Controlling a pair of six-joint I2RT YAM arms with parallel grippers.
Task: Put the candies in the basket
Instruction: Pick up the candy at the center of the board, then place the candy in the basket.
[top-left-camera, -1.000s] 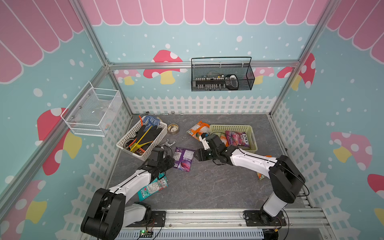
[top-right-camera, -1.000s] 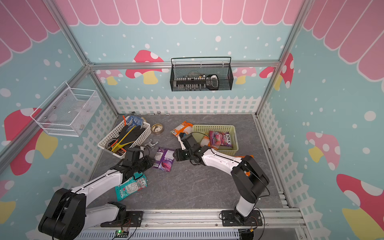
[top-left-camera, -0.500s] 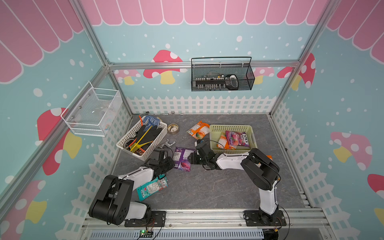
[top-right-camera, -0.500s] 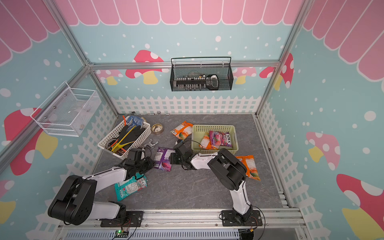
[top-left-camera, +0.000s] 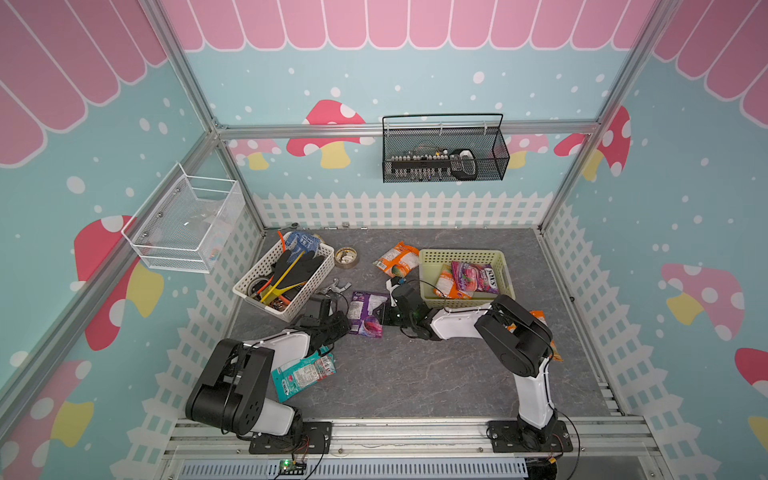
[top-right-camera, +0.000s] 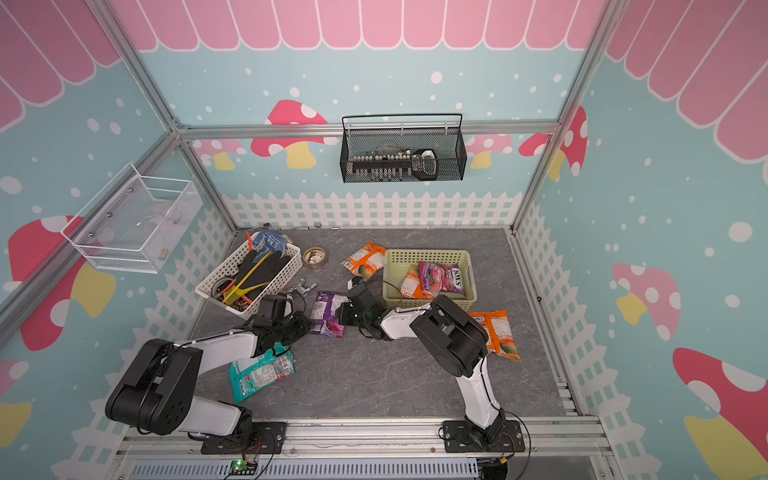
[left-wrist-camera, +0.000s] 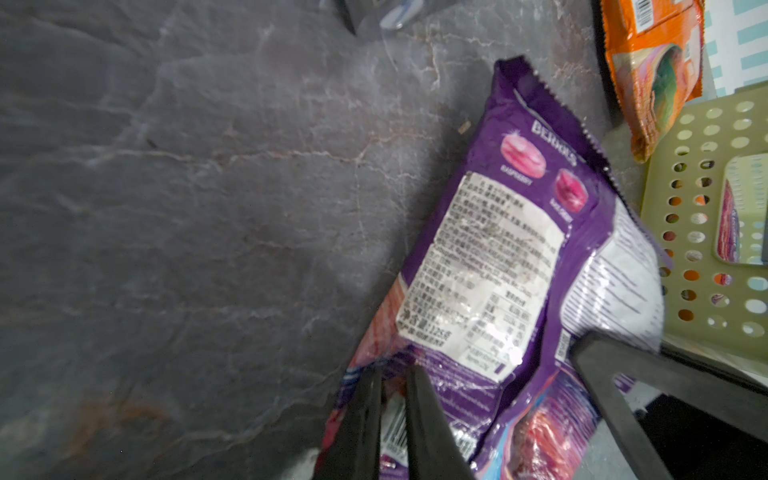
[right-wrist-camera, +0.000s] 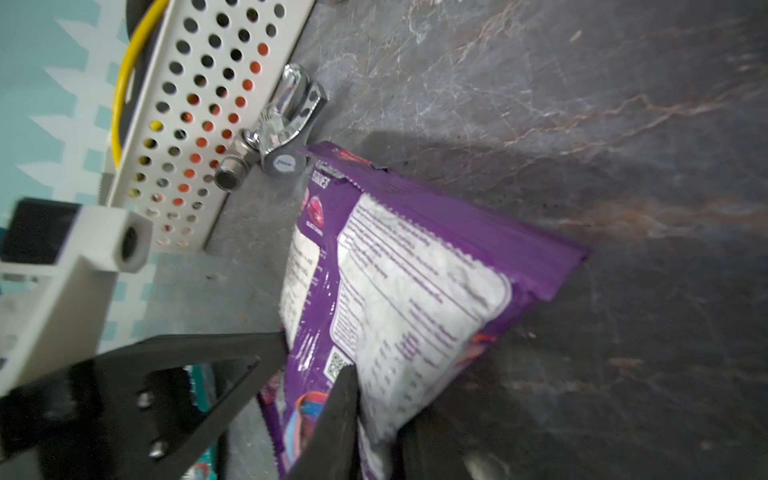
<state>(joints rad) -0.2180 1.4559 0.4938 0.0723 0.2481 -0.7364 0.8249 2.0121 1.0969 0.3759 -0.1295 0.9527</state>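
While the pale basket (top-left-camera: 461, 257) is set at the far right of the floor with two bags inside, the purple candy bag (top-left-camera: 365, 311) is found flat on the floor to its near left, between both arms. Its right edge is pinched by the right gripper (right-wrist-camera: 318, 353) and its near-left corner by the left gripper (left-wrist-camera: 395, 368), each with jaws closed on the film. One grip, probably the left, should be released before lifting; otherwise the bag could be stretched or torn.
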